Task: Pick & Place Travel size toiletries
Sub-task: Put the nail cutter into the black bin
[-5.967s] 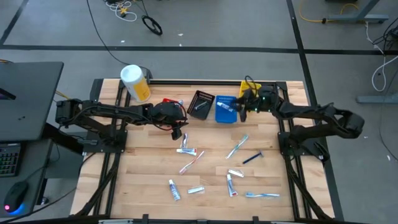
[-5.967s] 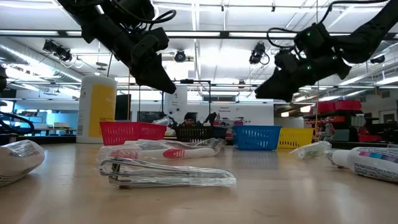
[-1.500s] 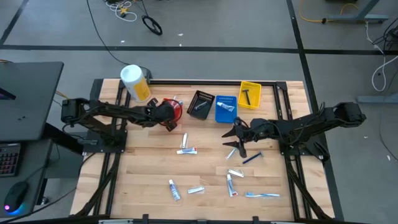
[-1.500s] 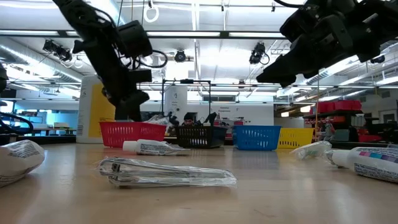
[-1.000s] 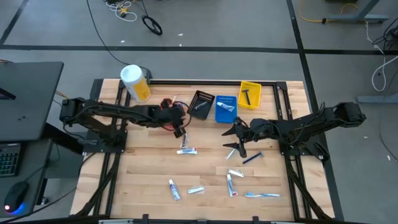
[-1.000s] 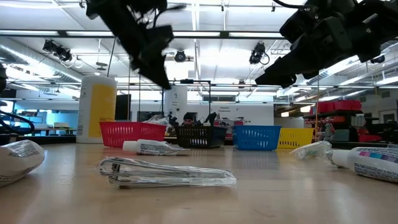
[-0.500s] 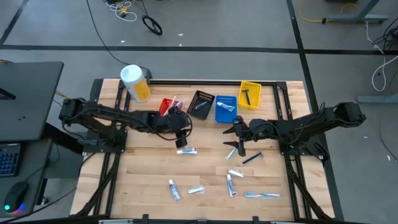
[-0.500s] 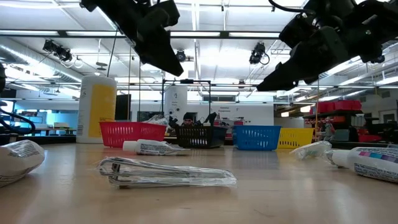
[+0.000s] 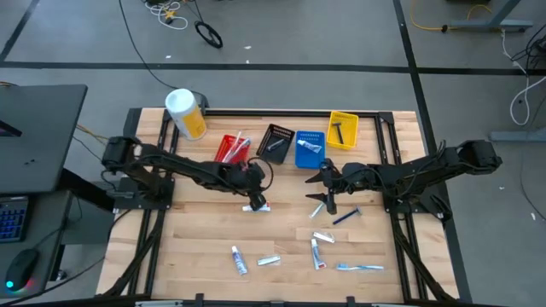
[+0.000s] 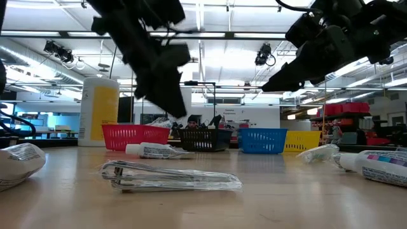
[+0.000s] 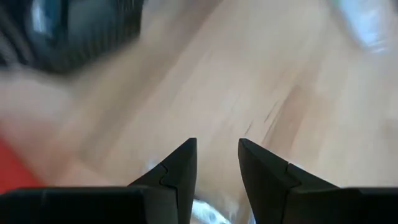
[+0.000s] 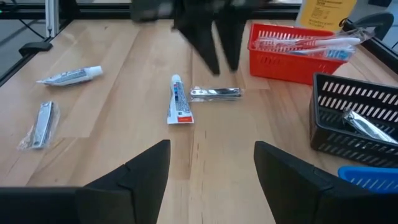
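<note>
Since half a second ago your left gripper has swung down from the red bin to hover, fingers parted and empty, over the tube mid-table, probably to grab it, while your right gripper waits released nearby.

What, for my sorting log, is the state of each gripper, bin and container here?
left gripper: open, empty, over a wrapped tube.
right gripper: open wide, empty.
red bin: holds toothbrushes.
black bin: holds a metal clipper.
blue bin: holds a small tube.
yellow bin: holds a dark razor.
yellow canister: upright, lid on.
</note>
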Robot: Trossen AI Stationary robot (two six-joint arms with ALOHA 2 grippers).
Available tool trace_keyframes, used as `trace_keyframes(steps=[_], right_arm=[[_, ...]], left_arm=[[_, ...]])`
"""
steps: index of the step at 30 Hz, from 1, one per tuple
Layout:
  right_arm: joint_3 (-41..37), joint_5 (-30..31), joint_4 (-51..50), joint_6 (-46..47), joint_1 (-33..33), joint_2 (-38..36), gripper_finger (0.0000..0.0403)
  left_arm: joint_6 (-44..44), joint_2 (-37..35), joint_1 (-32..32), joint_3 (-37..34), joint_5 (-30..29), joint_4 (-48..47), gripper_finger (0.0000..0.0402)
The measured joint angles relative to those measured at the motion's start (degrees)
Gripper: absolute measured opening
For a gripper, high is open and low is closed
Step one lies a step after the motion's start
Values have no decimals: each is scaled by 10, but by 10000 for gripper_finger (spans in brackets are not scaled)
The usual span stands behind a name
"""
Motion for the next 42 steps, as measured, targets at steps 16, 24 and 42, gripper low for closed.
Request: trace_keyframes(steps=[16,24,42], right_arm=[[0,0,5,0,0,0,243],[0,0,2,0,0,0,243],[1,-1,4,0,0,6,243]], left_arm=[[-242,39,9,0,-11,-63,128],[-256,80,8,1,0,-53,128],[-178,80,8,15,-2,-50,68]])
